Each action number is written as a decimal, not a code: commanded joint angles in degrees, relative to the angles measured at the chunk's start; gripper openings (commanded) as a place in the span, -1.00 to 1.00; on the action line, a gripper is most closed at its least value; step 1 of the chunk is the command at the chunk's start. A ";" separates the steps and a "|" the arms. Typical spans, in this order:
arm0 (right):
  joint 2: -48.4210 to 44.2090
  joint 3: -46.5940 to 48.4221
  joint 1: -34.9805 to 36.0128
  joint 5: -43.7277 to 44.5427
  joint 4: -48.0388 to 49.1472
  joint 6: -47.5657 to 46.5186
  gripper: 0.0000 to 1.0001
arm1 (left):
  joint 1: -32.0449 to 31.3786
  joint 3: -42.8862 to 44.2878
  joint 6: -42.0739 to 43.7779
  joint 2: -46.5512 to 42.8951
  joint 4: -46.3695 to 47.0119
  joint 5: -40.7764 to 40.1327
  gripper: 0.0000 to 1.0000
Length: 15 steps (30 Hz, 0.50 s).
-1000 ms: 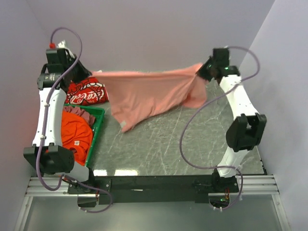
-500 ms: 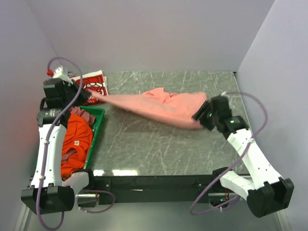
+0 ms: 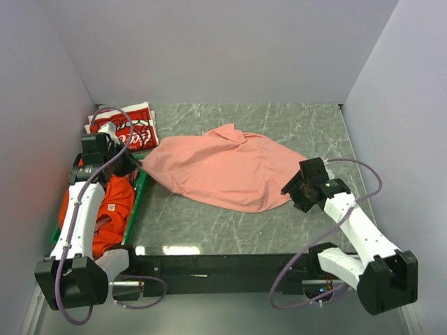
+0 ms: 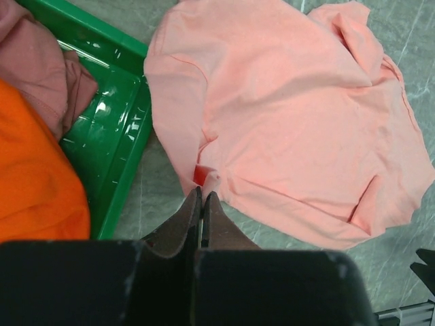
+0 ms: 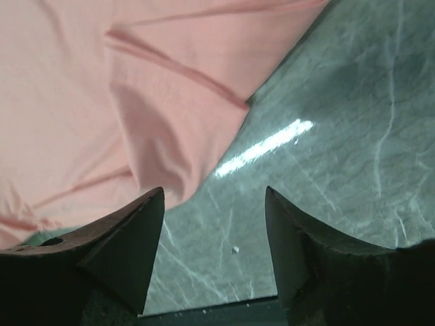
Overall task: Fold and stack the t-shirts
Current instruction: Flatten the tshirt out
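The salmon-pink t-shirt (image 3: 223, 169) lies spread out in the middle of the table, with loose wrinkles. My left gripper (image 3: 134, 166) is at its left corner, beside the crate. In the left wrist view that gripper (image 4: 202, 195) is shut, with a pucker of the pink t-shirt (image 4: 285, 115) pinched at its tips. My right gripper (image 3: 293, 190) stands open just off the shirt's right edge. In the right wrist view only bare table shows between the jaws of this gripper (image 5: 214, 197), and the shirt's hem (image 5: 156, 136) ends by the left finger. The red Coca-Cola t-shirt (image 3: 127, 127) lies folded at the back left.
A green plastic crate (image 3: 142, 183) stands at the left edge, holding the orange t-shirt (image 3: 110, 204). The left wrist view shows the crate's wall (image 4: 115, 142), the orange tee (image 4: 34, 176) and a mauve tee (image 4: 41, 61) inside. Walls close in on three sides.
Both arms came down and toward the front, laying the pink shirt, earlier stretched in the air, flat on the table. The right gripper opened and let go of it.
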 commanded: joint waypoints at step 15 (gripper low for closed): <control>26.17 16.63 -3.67 1.15 8.51 -15.87 0.14 | 0.20 1.22 0.00 0.82 2.40 3.43 -0.99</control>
